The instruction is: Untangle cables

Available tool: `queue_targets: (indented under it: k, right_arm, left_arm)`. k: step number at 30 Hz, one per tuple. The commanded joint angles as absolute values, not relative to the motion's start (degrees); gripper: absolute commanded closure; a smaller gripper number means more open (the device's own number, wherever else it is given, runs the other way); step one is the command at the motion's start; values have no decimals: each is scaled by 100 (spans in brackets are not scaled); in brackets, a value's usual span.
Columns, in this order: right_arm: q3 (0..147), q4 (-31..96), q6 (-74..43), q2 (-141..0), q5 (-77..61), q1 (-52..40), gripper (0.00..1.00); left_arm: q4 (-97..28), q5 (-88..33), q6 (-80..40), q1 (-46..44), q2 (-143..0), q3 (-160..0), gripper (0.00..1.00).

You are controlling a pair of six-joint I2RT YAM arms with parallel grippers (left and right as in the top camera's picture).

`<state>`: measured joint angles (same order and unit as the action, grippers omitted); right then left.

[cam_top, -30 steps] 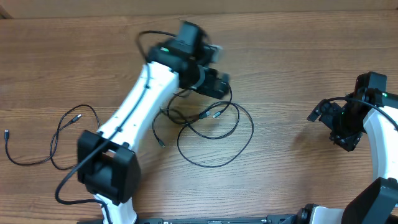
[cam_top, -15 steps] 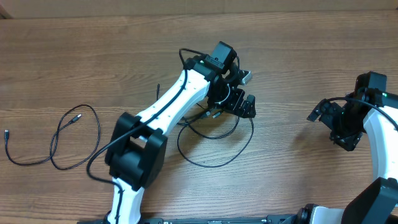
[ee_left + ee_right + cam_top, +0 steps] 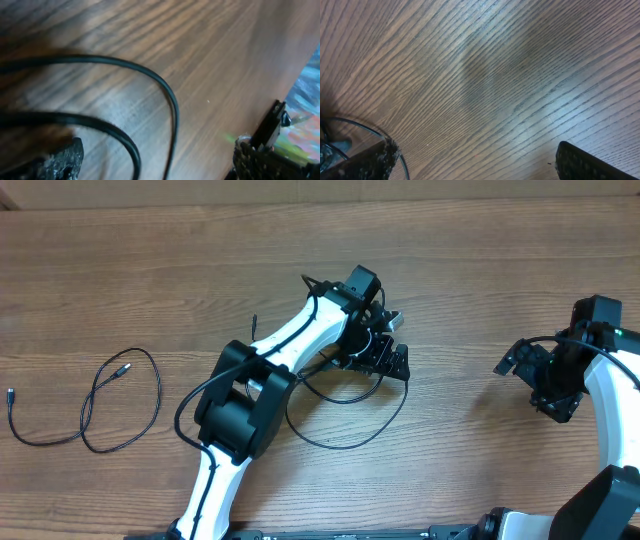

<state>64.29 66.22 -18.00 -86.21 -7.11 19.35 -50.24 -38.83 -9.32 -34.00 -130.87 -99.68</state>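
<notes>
A loose tangle of thin black cables lies at the table's middle, its big loop trailing toward me. My left gripper is down over the tangle's upper right part. In the left wrist view the left gripper stands open, and two cable strands run across the wood between its fingers without being pinched. A separate cable lies looped at the far left. My right gripper hovers open at the right, away from all cables. Only bare wood shows in the gap of the right gripper.
The wooden table stretches around the tangle. The left arm's white links cross the table diagonally and hide part of the tangle. A thin dark wire runs beside the right gripper's left finger.
The left arm swung right and lowered onto the tangle, so its gripper now straddles two strands. The right arm and the far-left cable have not moved.
</notes>
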Motion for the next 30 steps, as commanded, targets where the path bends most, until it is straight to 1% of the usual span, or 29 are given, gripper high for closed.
queue_targets:
  k: [1,4,6,9,10,14,17,20,22,25,28,30]
  right_arm:
    - [6445,6606,-1815,-8617,-716,1907,0]
    - [6445,6606,-1817,-8617,-716,1907,0]
    - [6445,6604,-1817,-8617,-716,1907,0]
    - [6445,6600,-1817,-8617,-716,1907,0]
    - [6445,6598,-1817,-8617,-716,1907,0]
    - [6445,6600,-1815,-8617,-716,1907,0]
    - [6445,6606,-1817,-8617,-716,1907,0]
    - [6445,6606,-1815,-8617,-716,1907,0]
    - [6445,6606,-1817,-8617,-716,1907,0]
    - [6445,6606,-1815,-8617,-716,1907,0]
    - [6445,6606,-1815,-8617,-716,1907,0]
    - [6445,6606,-1815,-8617,-716,1907,0]
  left_arm:
    - [-4912,-4005,-1227,-3415,-13316,-9920,6]
    - [-4877,-4010,-1251,-3489,-13378,-9920,6]
    - [-4829,-4060,-1299,-3548,-13378,-9920,9]
    - [-4650,-4556,-1363,-3627,-13375,-9920,20]
    - [-4584,-4718,-1365,-3649,-13375,-9920,22]
    - [-4405,-4958,-1549,-3730,-13375,-9920,36]
    - [-4405,-4958,-1575,-3712,-13375,-9920,53]
    - [-4418,-4963,-1575,-3632,-13371,-9920,69]
    - [-4440,-4982,-1573,-3551,-13367,-9922,73]
    - [-4453,-5142,-1544,-3393,-13336,-9922,74]
    - [-4458,-5271,-1531,-3179,-13231,-9929,80]
    - [-4469,-5301,-1470,-3017,-13117,-9931,89]
